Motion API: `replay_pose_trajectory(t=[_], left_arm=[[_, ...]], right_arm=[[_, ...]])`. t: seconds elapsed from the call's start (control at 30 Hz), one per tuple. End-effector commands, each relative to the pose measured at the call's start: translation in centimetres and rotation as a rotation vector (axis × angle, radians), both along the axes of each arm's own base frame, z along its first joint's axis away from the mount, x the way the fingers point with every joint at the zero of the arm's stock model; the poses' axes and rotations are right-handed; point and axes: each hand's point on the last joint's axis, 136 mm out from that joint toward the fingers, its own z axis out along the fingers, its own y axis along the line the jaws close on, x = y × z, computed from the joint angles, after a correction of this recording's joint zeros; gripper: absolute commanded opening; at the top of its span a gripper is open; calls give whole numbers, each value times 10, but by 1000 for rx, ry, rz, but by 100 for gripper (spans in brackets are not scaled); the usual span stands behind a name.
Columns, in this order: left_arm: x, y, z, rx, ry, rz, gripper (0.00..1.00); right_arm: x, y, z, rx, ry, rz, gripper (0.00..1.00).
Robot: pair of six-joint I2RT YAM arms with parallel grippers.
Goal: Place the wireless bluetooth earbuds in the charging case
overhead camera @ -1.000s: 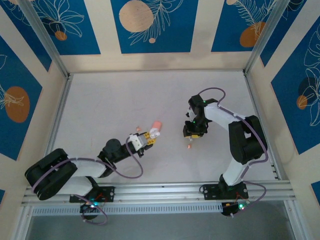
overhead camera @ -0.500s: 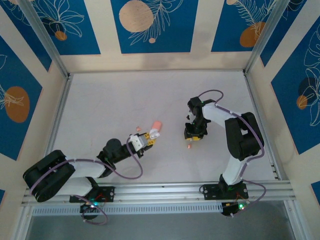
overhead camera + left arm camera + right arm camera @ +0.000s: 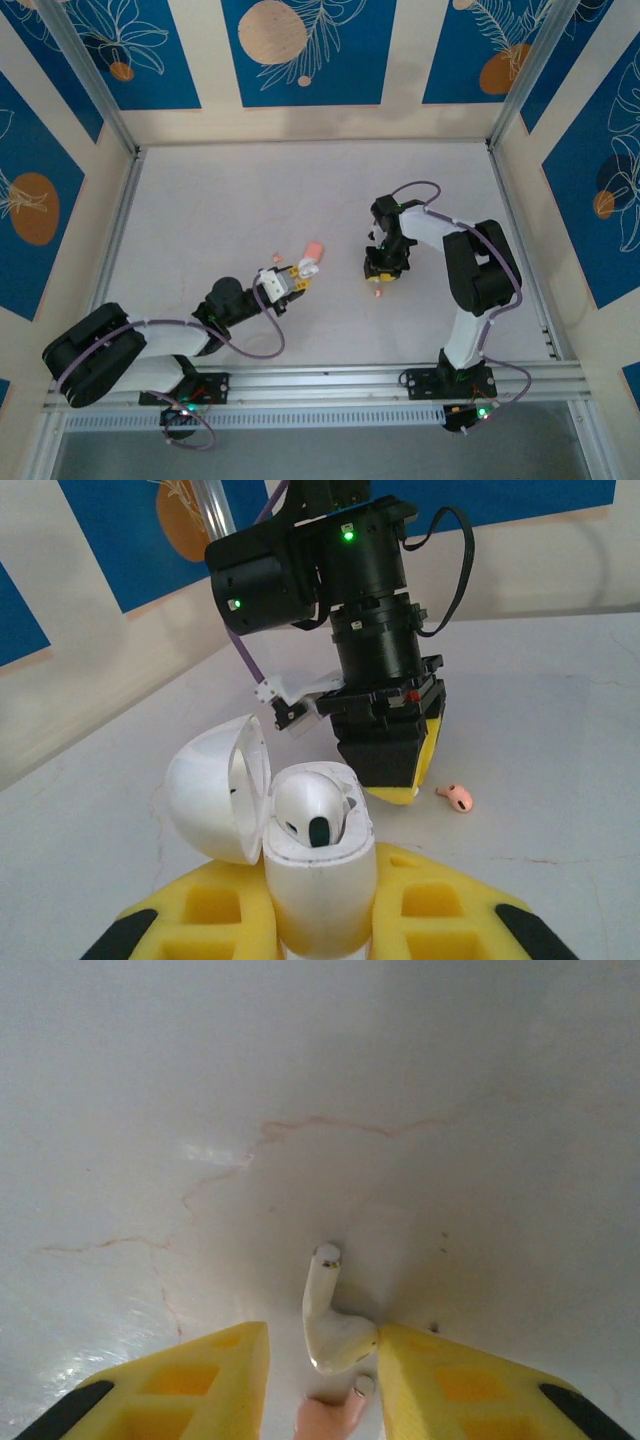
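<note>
The left gripper [image 3: 325,905] has its yellow jaws clamped on the lower body of a white charging case [image 3: 320,880], which it holds upright. The case lid [image 3: 215,790] is swung open to the left in the left wrist view. One white earbud [image 3: 310,805] sits in the well, its rounded head showing above the rim. From the top camera this gripper [image 3: 292,280] and the case [image 3: 308,266] are left of centre on the pale surface [image 3: 220,200].

The right gripper [image 3: 322,1338] points down at the surface, its jaws apart. A loose white earbud [image 3: 325,1320] lies between the two yellow fingers with its stem pointing away from the camera. Its bulb is against or just beside the inner face of the finger on the right of that view; which of the two, I cannot tell. It is not clamped. From above, this gripper [image 3: 383,268] is right of the case and apart from it.

A small pink earbud [image 3: 455,798] lies on the surface just beside the right gripper's fingers. A larger pink rounded piece [image 3: 314,247] lies just beyond the held case, and a tiny pink nub [image 3: 272,257] lies to its left
</note>
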Motion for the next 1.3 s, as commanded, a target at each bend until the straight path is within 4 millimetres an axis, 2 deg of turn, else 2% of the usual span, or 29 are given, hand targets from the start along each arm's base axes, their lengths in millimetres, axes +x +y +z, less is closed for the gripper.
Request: replay_pose_trajectory(t=[0.0, 0.1, 0.23, 0.37, 0.5, 0.8, 1.27], left_arm=[[-2, -2, 9, -8, -32, -2, 16], [-2, -1, 9, -6, -32, 0, 16], [-2, 1, 9, 1, -35, 7, 16], [-3, 2, 11, 6, -37, 9, 16], [-3, 3, 11, 11, -40, 13, 16], [-3, 5, 13, 13, -44, 20, 16], [-3, 9, 12, 28, -45, 35, 16]], right_arm=[[10, 22, 6, 71, -17, 37, 35], [13, 32, 6, 76, -24, 68, 35], [16, 50, 16, 127, -37, 99, 35], [23, 47, 31, 102, -82, 105, 41], [28, 49, 42, 106, -98, 106, 42], [30, 46, 24, 44, -54, 109, 42], [20, 64, 9, 87, 7, 143, 39]])
